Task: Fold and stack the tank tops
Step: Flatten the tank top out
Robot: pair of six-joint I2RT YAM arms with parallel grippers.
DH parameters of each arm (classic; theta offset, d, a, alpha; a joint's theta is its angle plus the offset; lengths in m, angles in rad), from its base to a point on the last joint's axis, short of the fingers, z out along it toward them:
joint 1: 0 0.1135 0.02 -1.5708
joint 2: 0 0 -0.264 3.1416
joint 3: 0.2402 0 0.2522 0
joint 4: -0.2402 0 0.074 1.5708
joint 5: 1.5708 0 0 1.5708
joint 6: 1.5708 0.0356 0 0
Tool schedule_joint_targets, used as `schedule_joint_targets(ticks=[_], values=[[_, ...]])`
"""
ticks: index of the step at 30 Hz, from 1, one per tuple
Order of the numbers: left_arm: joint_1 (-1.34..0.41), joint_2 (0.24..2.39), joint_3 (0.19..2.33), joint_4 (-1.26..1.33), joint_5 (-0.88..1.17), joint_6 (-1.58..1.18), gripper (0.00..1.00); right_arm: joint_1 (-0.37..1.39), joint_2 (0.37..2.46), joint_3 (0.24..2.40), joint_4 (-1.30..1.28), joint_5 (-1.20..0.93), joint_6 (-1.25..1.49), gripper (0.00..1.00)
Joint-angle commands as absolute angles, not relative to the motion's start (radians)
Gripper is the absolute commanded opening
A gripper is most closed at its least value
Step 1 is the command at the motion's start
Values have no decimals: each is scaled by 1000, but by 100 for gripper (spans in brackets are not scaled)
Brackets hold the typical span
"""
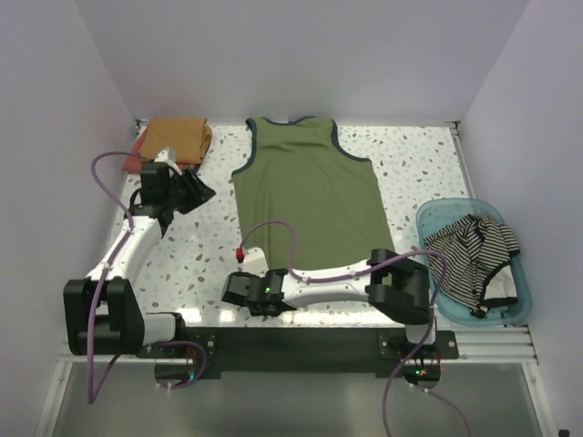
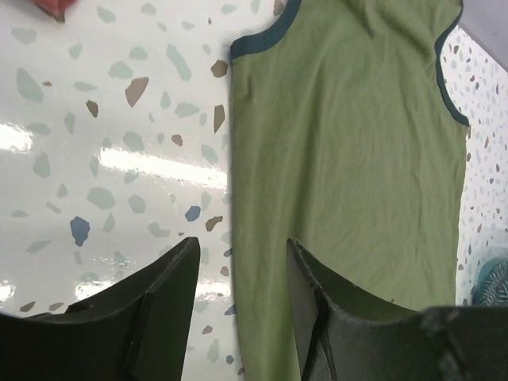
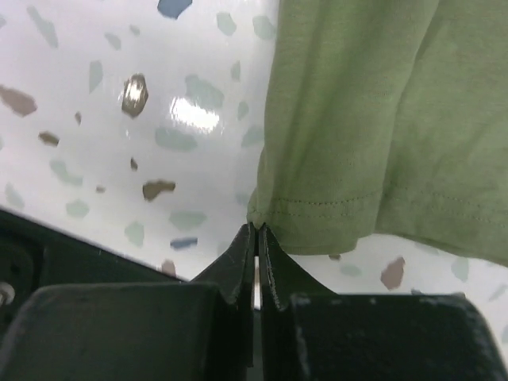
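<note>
Soft, limp olive-green cloth tank top (image 1: 305,191) should suit corner holds; right gripper (image 3: 256,230) seemingly pinches its hem corner, left gripper (image 2: 242,248) hovers spread.

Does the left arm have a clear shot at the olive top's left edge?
Probably yes: the left gripper is open beside the left edge of the olive tank top, with only bare table between them.

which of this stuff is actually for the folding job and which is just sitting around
For the job:
- olive green tank top, spread flat
- striped tank top, crumpled
- folded mustard top
- red top under it

Just lying about:
- blue basket, only holding the striped tank top
</note>
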State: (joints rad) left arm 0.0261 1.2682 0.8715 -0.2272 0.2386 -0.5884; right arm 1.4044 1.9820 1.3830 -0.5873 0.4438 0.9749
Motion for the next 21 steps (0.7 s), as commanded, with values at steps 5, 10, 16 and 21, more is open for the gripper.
schedule_joint_targets(ticks=[5, 10, 16, 21], values=[[-17, 1474, 810, 117, 266, -713, 52, 1436, 1773, 1220, -463, 327, 972, 0], [-93, 1620, 877, 152, 215, -727, 52, 1474, 1700, 1172, -474, 337, 1000, 0], [-121, 1756, 926, 181, 137, -746, 51, 1508, 1648, 1131, -485, 351, 1031, 0], [-121, 1812, 945, 198, 106, -736, 50, 1528, 1641, 1138, -500, 353, 1031, 0]])
